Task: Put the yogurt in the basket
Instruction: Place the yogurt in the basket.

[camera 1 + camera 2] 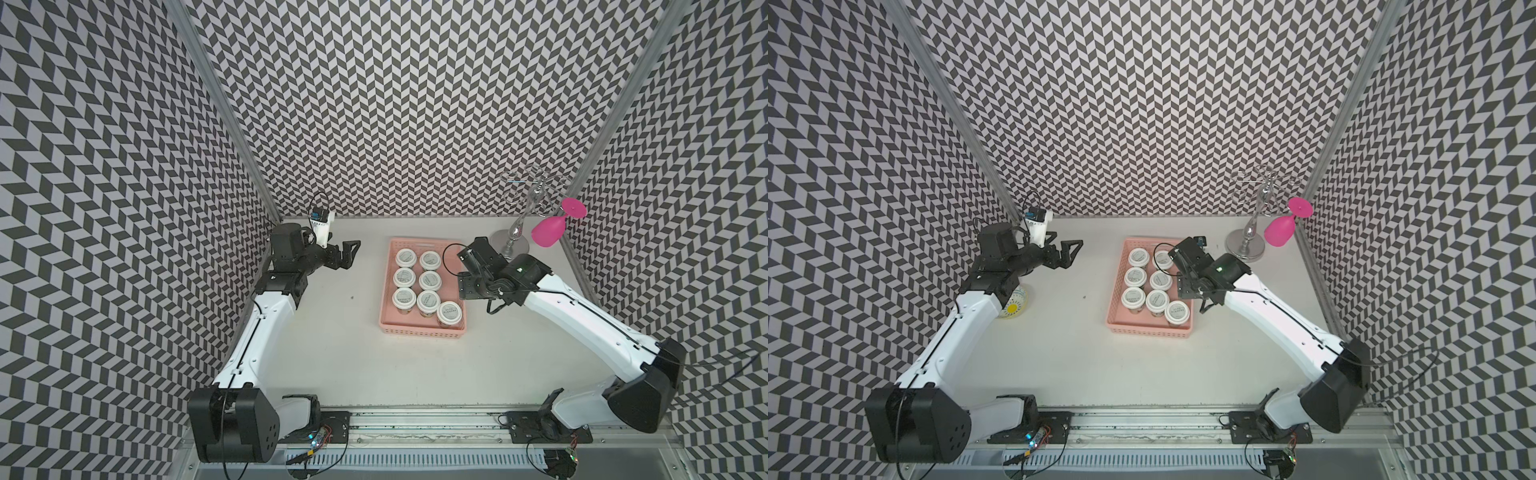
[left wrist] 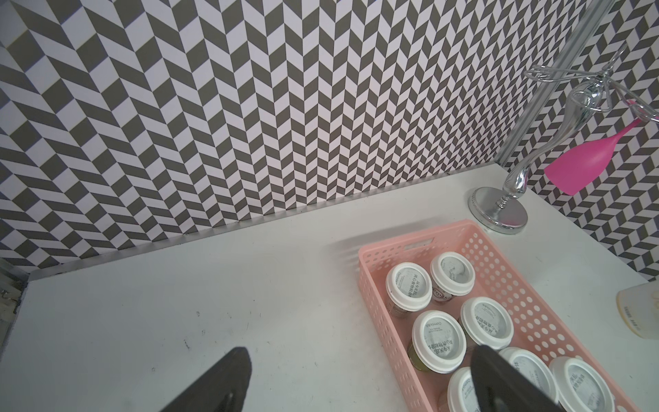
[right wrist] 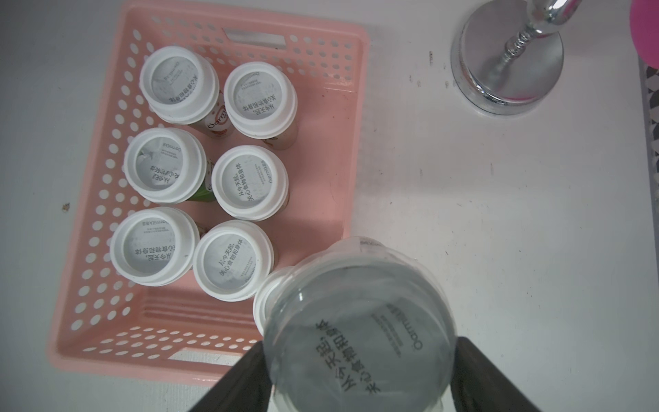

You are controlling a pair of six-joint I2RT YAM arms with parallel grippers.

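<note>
– Right hand [image 3: 362,344] first: what is it doing?
– It's clamped on a small round yogurt cup [image 3: 360,314] with a clear domed cover over grey print. The cup hangs above the near right corner of the shallow salmon-pink perforated plastic basket [image 1: 419,334] and is not yet set down.
– And inside the basket?
– Seven white-lidded cups [image 1: 429,281] stand upright, in two rows of three plus one at the near right.
– Left hand?
– The left hand [image 1: 347,255] hangs spread wide and empty over the white counter [image 1: 332,353], left of the basket.
– So nearly finished?
– I'd judge so. Lowering and releasing this cup makes eight. In a top view, a round yellow-labelled cup [image 1: 1013,307] also sits on the counter, half under the left forearm [image 1: 963,328]. If that's yogurt, it needs moving too.
</note>
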